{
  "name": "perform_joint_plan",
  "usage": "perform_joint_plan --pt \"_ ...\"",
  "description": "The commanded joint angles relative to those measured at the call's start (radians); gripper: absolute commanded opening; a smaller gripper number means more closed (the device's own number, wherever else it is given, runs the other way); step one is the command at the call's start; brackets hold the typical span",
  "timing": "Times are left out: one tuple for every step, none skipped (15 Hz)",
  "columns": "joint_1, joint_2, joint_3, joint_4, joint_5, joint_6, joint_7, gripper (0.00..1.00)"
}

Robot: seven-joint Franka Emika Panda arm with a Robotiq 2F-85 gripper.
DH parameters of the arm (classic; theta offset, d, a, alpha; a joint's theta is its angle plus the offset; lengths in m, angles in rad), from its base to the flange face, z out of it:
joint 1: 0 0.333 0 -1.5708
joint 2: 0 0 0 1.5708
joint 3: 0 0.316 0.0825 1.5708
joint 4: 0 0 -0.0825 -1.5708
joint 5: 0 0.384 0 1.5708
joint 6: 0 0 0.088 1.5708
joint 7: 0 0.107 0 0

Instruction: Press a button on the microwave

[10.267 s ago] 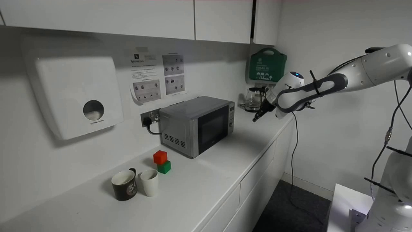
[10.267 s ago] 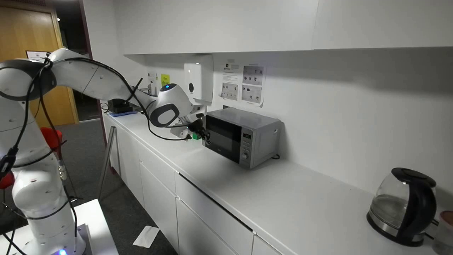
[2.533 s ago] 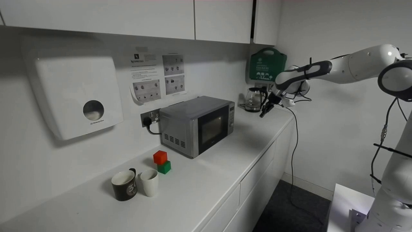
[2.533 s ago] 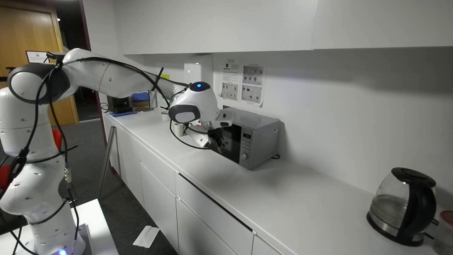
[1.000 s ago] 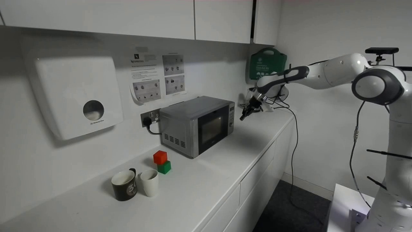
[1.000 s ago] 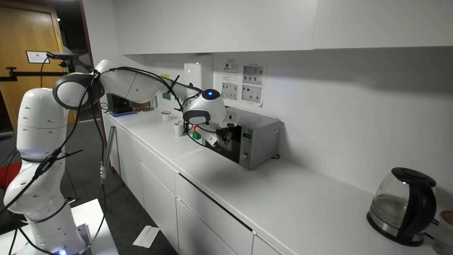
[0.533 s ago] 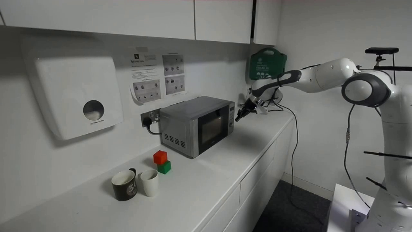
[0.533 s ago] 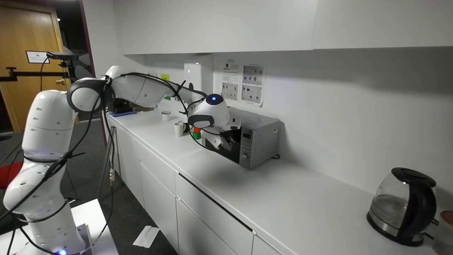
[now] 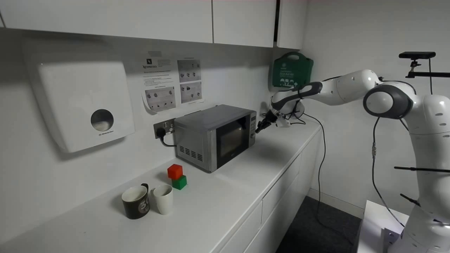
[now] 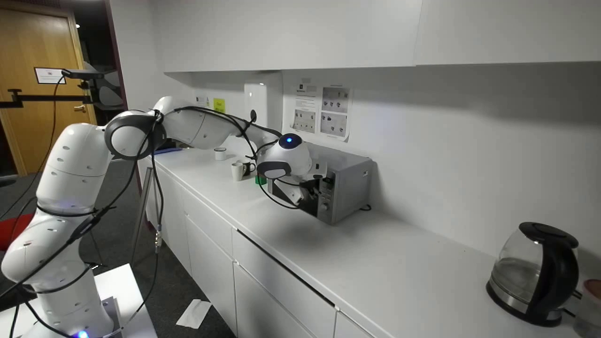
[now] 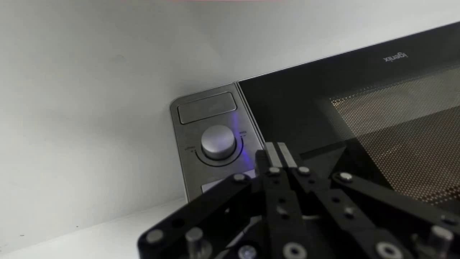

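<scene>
The grey microwave (image 9: 207,119) stands against the wall on the white counter, also in an exterior view (image 10: 354,166). Its window (image 9: 232,139) looks lit inside. In the wrist view, which is upside down, its control strip shows a silver knob (image 11: 218,141) and a flat rectangular button (image 11: 207,108). My gripper (image 11: 281,154) is shut and empty, its tips over the edge between strip and door; contact cannot be told. In both exterior views, my gripper (image 9: 258,130) (image 10: 315,191) is at the front of the control strip. The gripper hides the strip's other buttons in the wrist view.
A red block (image 9: 175,172) on a green block (image 9: 179,182), a dark mug (image 9: 135,203) and a white mug (image 9: 164,200) stand left of the microwave. A glass kettle (image 10: 516,277) stands beyond its right side. Cabinets (image 9: 140,17) hang above the counter.
The arm has moved in towards the microwave's control strip, the fingertips now at its front. The microwave window, dark ten seconds ago, looks brighter since. The blocks and mugs have not moved.
</scene>
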Motion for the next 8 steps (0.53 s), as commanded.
perform_joint_plan --pt "-0.038 0.038 0.044 0.055 0.016 0.030 -0.024 0.00" --pt "-0.042 0.045 0.050 0.063 0.015 0.030 -0.024 0.00" --pt "-0.044 0.052 0.055 0.071 0.012 0.031 -0.023 0.00" --pt "-0.047 0.056 0.059 0.076 0.012 0.030 -0.024 0.00" --pt "-0.049 0.064 0.061 0.085 0.008 0.029 -0.021 0.00" --pt "-0.049 0.072 0.063 0.094 0.006 0.030 -0.020 0.00" --pt "-0.050 0.078 0.063 0.101 0.003 0.028 -0.020 0.00" --pt "-0.050 0.084 0.063 0.106 0.001 0.029 -0.019 0.00"
